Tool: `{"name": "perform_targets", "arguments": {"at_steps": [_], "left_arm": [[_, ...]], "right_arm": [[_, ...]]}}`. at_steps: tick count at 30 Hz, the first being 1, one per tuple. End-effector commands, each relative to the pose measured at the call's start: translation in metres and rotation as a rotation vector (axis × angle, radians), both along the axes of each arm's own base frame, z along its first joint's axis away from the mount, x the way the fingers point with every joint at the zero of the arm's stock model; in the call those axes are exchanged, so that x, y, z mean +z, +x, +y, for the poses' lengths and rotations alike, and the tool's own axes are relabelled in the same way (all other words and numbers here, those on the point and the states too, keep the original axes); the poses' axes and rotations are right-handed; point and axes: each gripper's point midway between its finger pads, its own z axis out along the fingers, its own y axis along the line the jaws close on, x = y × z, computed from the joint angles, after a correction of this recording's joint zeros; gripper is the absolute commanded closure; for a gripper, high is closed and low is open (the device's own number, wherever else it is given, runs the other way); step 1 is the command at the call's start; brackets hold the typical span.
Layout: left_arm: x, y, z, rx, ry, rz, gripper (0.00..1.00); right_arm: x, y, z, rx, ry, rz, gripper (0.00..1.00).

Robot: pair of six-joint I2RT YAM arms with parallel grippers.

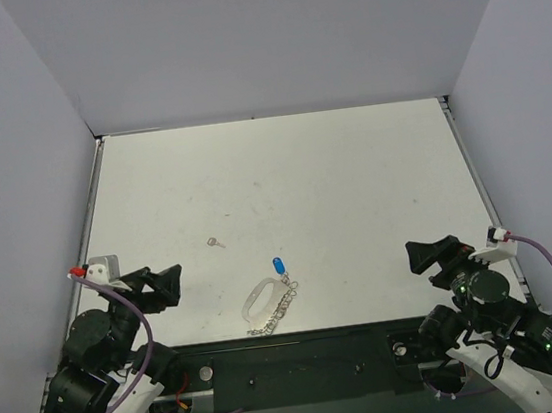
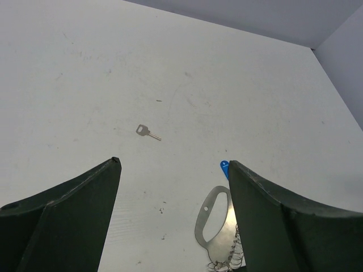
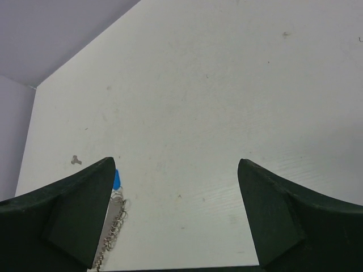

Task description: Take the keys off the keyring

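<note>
Both arms sit folded low at the near edge, pointing inward. The left end effector point(image 1: 167, 280) and right end effector point(image 1: 418, 254) are each spread wide, gripping nothing. Between them on the worktop point(image 1: 353, 177) lies the keyring point(image 1: 259, 306), with its chain point(image 1: 282, 304) alongside and the blue-headed key point(image 1: 279, 264) just beyond its far end. The silver key point(image 1: 215, 242) lies apart, farther out, with bare worktop around it.

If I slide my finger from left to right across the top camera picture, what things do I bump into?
left claw → silver key → keyring → blue-headed key → right claw
</note>
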Motion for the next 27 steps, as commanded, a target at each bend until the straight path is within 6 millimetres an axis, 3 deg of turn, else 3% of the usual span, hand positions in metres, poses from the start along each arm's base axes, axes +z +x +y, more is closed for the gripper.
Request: {"name": "perform_targets", "arguments": {"at_steps": [1, 15, 27], "left_arm": [[0.01, 0.0071, 0.0057, 0.049, -0.013, -0.034, 0.14], [0.0062, 0.0056, 0.0148, 0.094, -0.025, -0.041, 0.14], [0.0034, 0.0079, 0.0115, 0.084, -0.017, -0.029, 0.14]], "right_arm": [[-0.0193, 0.0019, -0.0006, -0.014, -0.043, 0.053, 0.16], [-0.0218, 0.0046, -0.0001, -0.019, -0.084, 0.085, 0.16], [-0.0159, 0.0017, 0.0023, 0.015, -0.075, 0.057, 0.17]]}}
